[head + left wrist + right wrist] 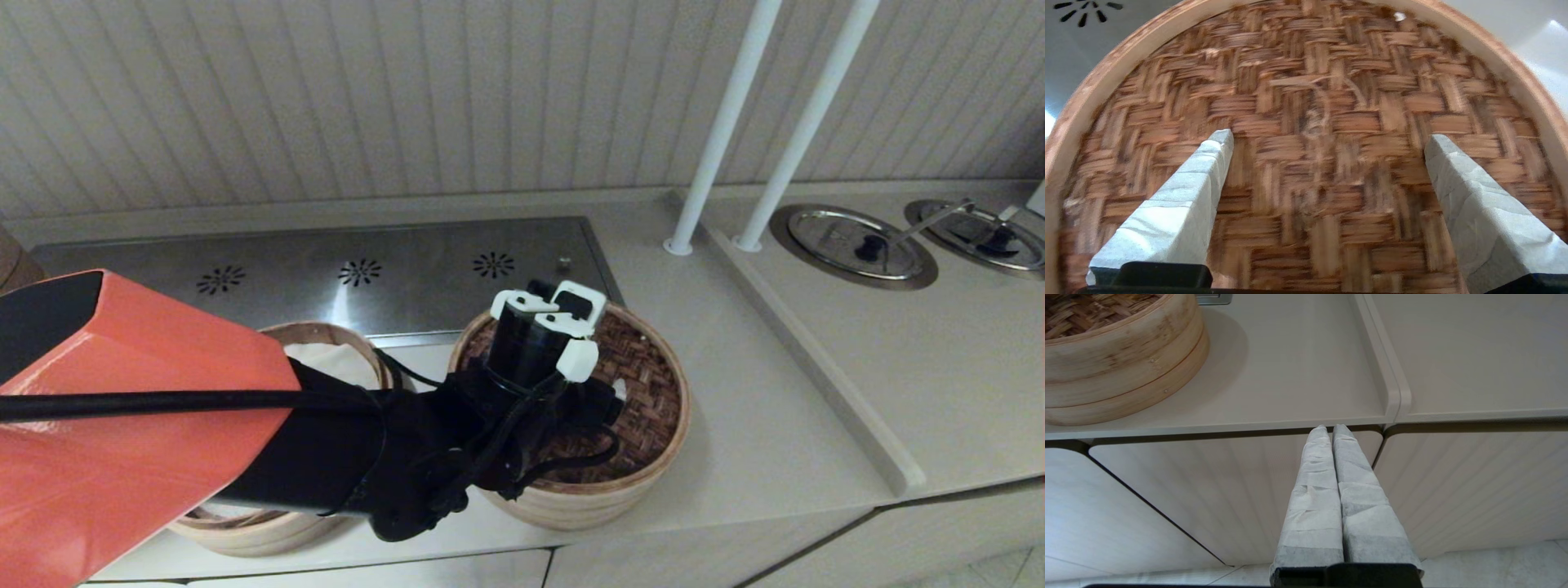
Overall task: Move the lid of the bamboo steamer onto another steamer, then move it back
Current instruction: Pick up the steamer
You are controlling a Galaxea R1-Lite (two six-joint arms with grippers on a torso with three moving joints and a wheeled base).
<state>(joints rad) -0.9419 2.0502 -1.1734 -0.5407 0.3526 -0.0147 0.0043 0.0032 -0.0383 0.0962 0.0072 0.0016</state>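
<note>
Item: bamboo steamer lid. Lying flat on the right-hand steamer basket on the counter, woven side facing up, small loop at the centre. Being round, it has no long axis to speak of; its flat face is pointing straight up.

Item: left pincer. Hovering over the middle of the lid, fingers spread wide apart, one to each side of the loop, holding nothing. Whether the tips are touching the weave cannot be told.

Item: right pincer. Parked low in front of the cabinet doors below the counter edge, fingers pressed together, empty.

Item: second steamer. Sitting just to the left of the lidded one, whitish inside, largely hidden behind the left arm.

Step in hand, as judged: the left pincer is lining up for a pick-up of the lid by its loop. Which leg of the task this is cannot be told.

Next move, as judged: it is calling for a short descent, fingers closing squarely on the loop, then a level lift so the rim is clearing the basket wall.
</note>
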